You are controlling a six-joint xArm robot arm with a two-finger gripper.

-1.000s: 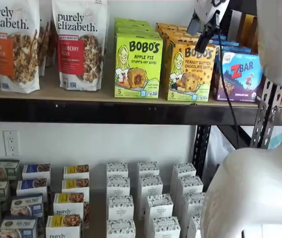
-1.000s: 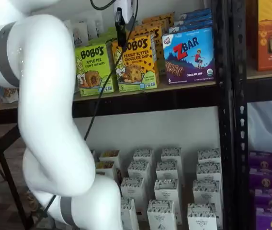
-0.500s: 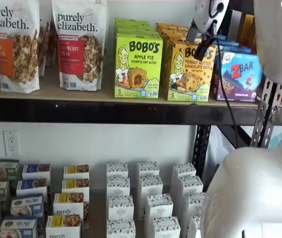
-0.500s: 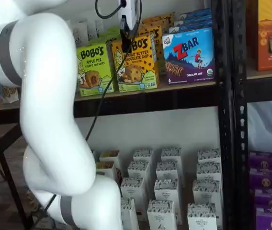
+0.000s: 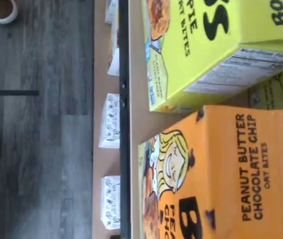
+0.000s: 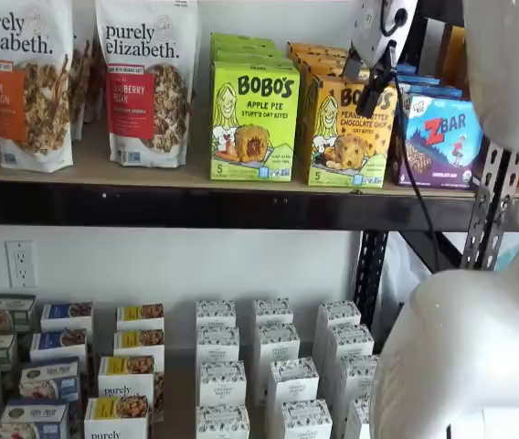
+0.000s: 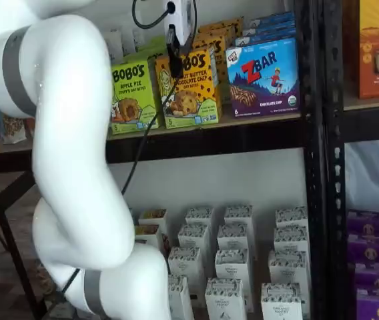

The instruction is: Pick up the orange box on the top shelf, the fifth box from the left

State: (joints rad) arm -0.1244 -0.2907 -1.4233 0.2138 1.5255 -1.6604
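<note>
The front orange box (image 6: 347, 137) stands on the top shelf (image 6: 195, 207) between a lime-green apple pie box (image 6: 254, 119) and a blue ZBAR box (image 6: 444, 139). It also shows in a shelf view (image 7: 193, 93). Several like it stand behind it. My gripper (image 6: 369, 96) hangs in front of the box's upper part, also in a shelf view (image 7: 174, 67). Its black fingers show side-on, so no gap can be judged. The wrist view looks close onto the orange box (image 5: 231, 174) and the shelf's board (image 5: 134, 114).
Granola bags (image 6: 145, 82) stand at the shelf's left. Small white cartons (image 6: 278, 375) fill the lower level. A black upright (image 7: 313, 160) rises right of the ZBAR box (image 7: 264, 77). My white arm (image 7: 69, 167) fills the foreground.
The gripper has come down a little and moved in front of the orange box's top. The arm has shifted slightly. The boxes have not moved.
</note>
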